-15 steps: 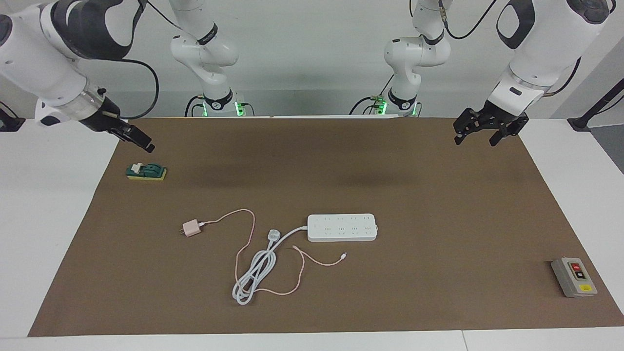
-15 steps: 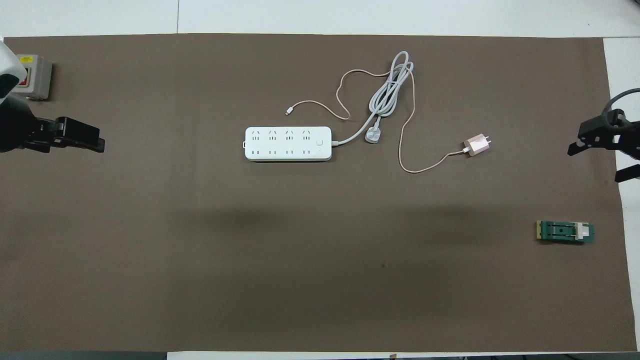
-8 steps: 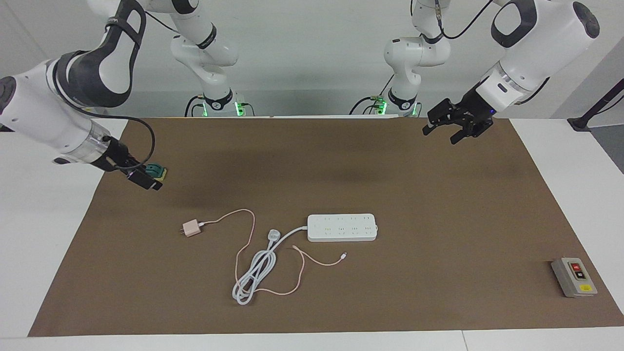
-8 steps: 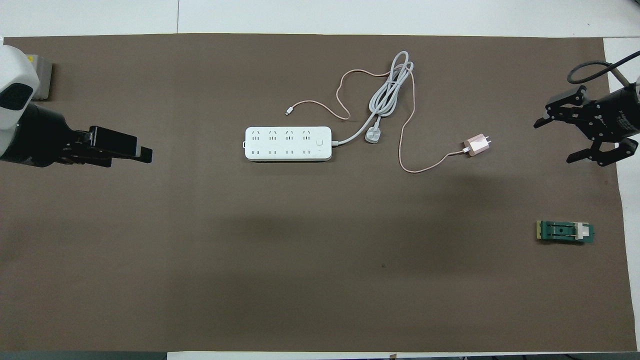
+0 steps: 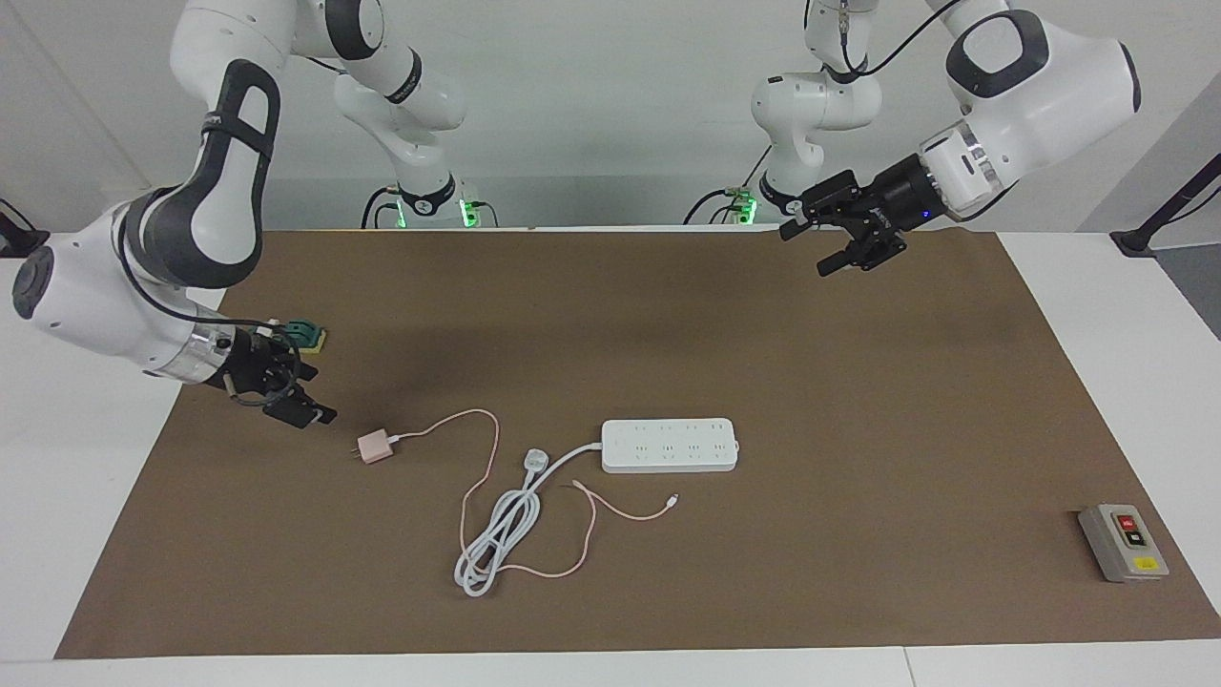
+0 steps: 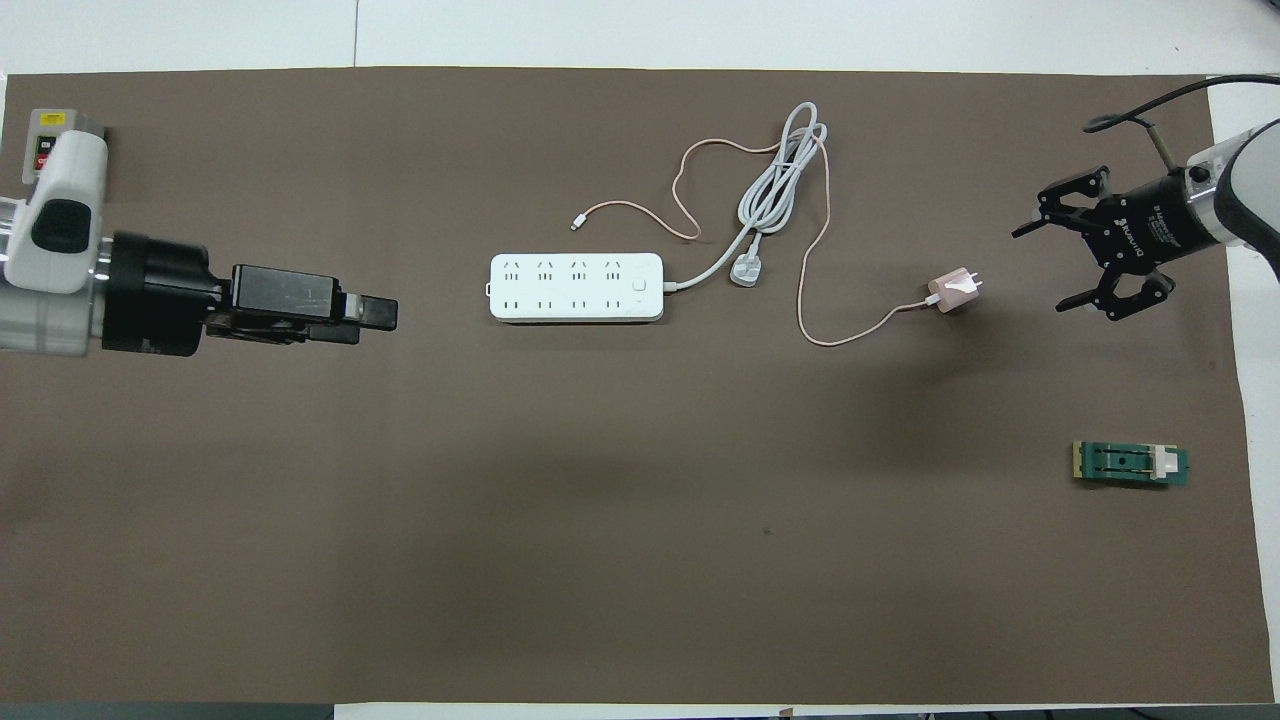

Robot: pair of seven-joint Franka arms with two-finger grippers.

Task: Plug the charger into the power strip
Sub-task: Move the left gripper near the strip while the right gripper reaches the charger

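- The charger (image 5: 375,447) (image 6: 953,290) is a small pink cube. It lies on the brown mat (image 5: 858,401) in the middle part of the counter (image 5: 86,382), toward the right arm's end.
- Its thin pink cable (image 5: 492,456) (image 6: 822,200) loops away from it across the mat and crosses the coiled white cord (image 5: 496,544) (image 6: 780,180).
- The power strip (image 5: 671,445) (image 6: 576,287) lies flat near the middle of the counter, well apart from the charger. No plug is in its sockets.
- A white three-pin plug (image 5: 536,462) (image 6: 746,270) lies just beside the strip's end.
- The right gripper (image 5: 300,405) (image 6: 1055,260) hangs low near the charger, not touching it. Its jaws are open and hold nothing.
- The left gripper (image 5: 822,250) (image 6: 385,312) is up in the air over the mat at the left arm's end. Its jaws are open and empty.
- A small green block (image 5: 305,334) (image 6: 1131,464) sits nearer the robots than the charger.
- A grey switch box (image 5: 1123,542) (image 6: 45,150) sits near the corner at the left arm's end.
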